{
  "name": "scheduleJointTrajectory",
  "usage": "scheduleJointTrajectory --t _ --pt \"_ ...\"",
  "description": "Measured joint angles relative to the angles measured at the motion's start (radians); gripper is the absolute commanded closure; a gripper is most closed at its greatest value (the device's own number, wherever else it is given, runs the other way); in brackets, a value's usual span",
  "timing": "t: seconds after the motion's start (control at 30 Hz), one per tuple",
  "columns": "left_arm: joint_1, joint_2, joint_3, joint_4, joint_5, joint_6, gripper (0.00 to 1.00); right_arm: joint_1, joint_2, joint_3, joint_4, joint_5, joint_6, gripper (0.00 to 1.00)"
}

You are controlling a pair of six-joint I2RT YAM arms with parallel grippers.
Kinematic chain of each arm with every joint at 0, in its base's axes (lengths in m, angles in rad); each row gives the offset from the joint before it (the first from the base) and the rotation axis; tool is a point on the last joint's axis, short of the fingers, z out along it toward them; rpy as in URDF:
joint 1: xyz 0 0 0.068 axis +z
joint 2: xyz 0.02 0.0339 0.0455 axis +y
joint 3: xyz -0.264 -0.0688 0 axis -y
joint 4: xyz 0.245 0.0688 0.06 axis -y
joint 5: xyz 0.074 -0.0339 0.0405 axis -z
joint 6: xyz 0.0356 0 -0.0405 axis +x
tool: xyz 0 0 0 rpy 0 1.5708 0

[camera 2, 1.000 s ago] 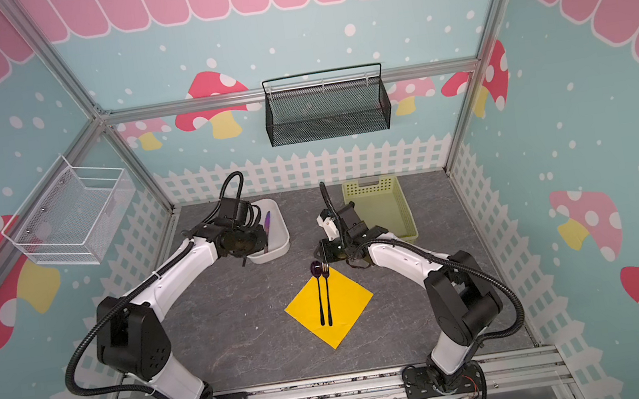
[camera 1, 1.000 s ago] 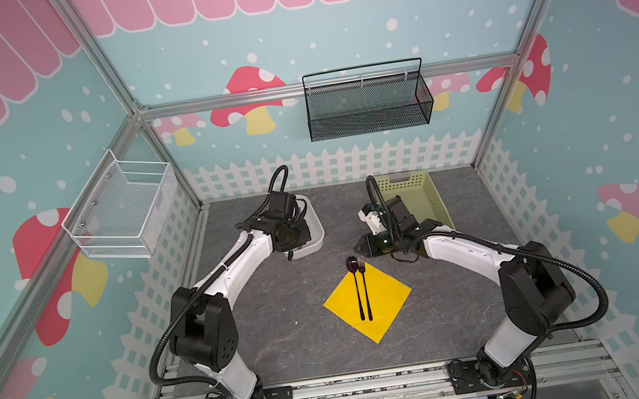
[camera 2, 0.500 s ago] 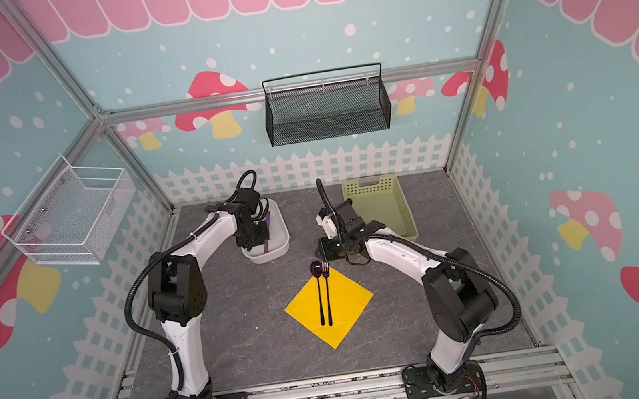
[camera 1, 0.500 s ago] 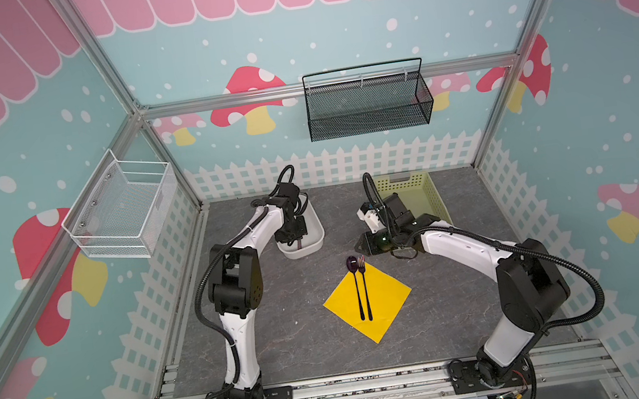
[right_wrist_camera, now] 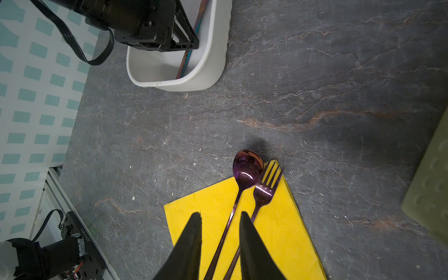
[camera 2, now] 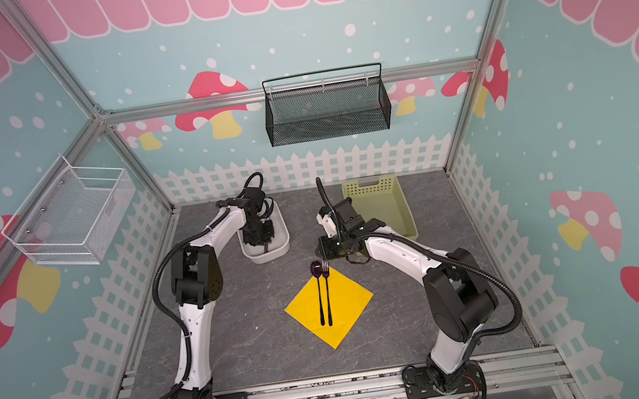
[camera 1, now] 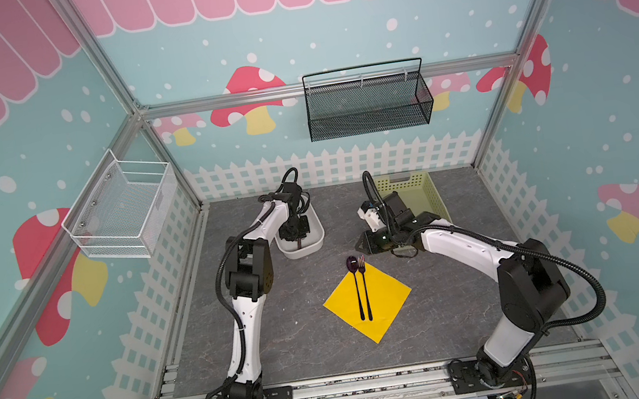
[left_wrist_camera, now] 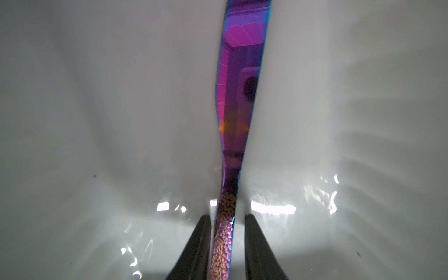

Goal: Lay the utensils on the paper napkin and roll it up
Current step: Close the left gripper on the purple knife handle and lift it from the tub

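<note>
While agape, left claw astride knife

The white tub walls in the knife; open tabletop surrounds the napkin.

Plain yellow napkin, dark-purple spoon and fork, iridescent violet knife, white tub, veined grey tabletop

2 high overhead views, 2 wrist close-ups
</note>
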Motion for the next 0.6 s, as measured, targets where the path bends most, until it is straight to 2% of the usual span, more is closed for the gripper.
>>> scheduleJointTrajectory --t 0.33,0.43,0.5,0.6 --pt "-0.008 0.026 0.037 -0.054 -0.042 0.022 0.77 0.000 0.000 0.005 -0.014 0.004 -0.004 0.70" --pt "-0.011 0.026 0.037 -0.065 -0.043 0.026 0.80 0.000 0.000 0.013 -0.014 0.005 -0.004 0.70" --pt "-0.012 0.026 0.036 -0.070 -0.042 0.028 0.87 0.000 0.000 0.016 -0.014 0.006 -0.006 0.70" --pt "-0.013 0.026 0.036 -0.071 -0.042 0.038 0.90 0.000 0.000 0.016 -0.015 0.008 -0.008 0.70"
